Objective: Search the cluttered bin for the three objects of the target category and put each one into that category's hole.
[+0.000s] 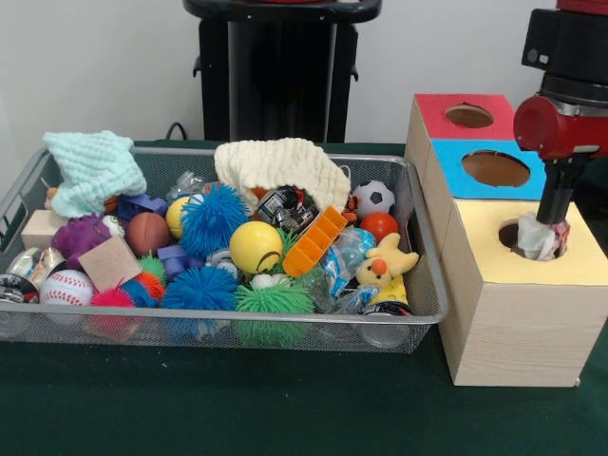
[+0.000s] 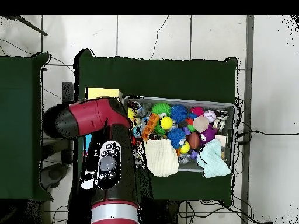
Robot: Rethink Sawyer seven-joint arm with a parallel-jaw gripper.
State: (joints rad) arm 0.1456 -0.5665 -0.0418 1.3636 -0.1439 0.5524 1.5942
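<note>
In the yellow hole (image 1: 534,237) — crumpled white thing half-hidden

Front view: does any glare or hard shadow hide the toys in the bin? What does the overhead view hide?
Front view: soft even light, no glare, the bin readable. Overhead view: the red arm hides all but a corner of the yellow box.

green table cloth (image 1: 237,399) under everything | white tiled floor (image 2: 146,35); black cables (image 2: 257,133) trailing | pale wall (image 1: 104,57)
</note>
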